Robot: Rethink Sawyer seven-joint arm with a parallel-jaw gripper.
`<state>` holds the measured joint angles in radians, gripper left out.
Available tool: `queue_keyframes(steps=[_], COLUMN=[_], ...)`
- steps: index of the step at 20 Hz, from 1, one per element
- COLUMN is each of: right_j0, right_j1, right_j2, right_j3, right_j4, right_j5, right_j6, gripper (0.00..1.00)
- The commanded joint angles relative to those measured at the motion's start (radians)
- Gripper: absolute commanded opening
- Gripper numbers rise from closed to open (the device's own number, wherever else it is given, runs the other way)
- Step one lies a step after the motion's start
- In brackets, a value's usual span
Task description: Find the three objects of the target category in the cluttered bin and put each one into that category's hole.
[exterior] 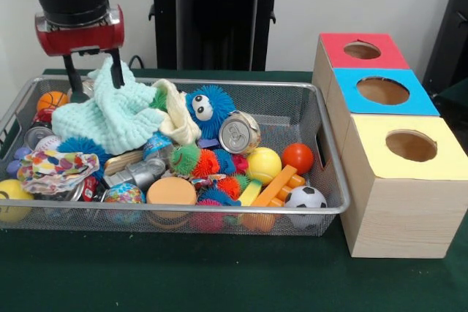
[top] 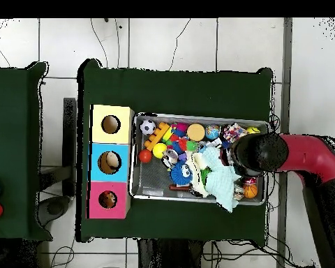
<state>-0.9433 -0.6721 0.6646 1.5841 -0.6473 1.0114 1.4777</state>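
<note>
Mint-green cloth | lies at 9 o'clock of the bin, one corner peaking up beside the open gripper | probably to be lifted free of clutter | yellow box hole waits at 3 o'clock.

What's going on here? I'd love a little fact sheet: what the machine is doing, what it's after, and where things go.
arm: over one end of the wire basket
gripper: jaws open at the mint-green cloth, near its raised peak
other cloths: polka-dot cloth near the front rim; cream cloth beside the green one
clutter: spiky balls, cans, small balls
boxes: red, blue and yellow tops beside the basket
target: yellow box's hole, looks empty
</note>
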Motion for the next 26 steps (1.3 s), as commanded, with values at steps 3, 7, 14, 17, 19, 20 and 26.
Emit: queue_keyframes(steps=[3,7,14,17,19,20,26], right_j0=[-0.012,-0.009,-0.030,-0.043,-0.048,-0.050,-0.077], right_j1=[0.032,0.043,0.109,0.132,0.138,0.139,0.151], right_j2=[0.023,0.023,-0.004,-0.010,-0.013,-0.015,-0.014], right_j3=[-0.012,-0.005,0.049,0.063,0.069,0.074,0.111], right_j4=[-0.037,-0.038,-0.083,-0.092,-0.093,-0.094,-0.086], right_j5=[-0.002,-0.013,-0.153,-0.206,-0.226,-0.240,-0.309], right_j6=[-0.232,-0.222,-0.148,-0.131,-0.123,-0.116,-0.098], gripper=[1.00,1.00,1.00,1.00,1.00,1.00,1.00])
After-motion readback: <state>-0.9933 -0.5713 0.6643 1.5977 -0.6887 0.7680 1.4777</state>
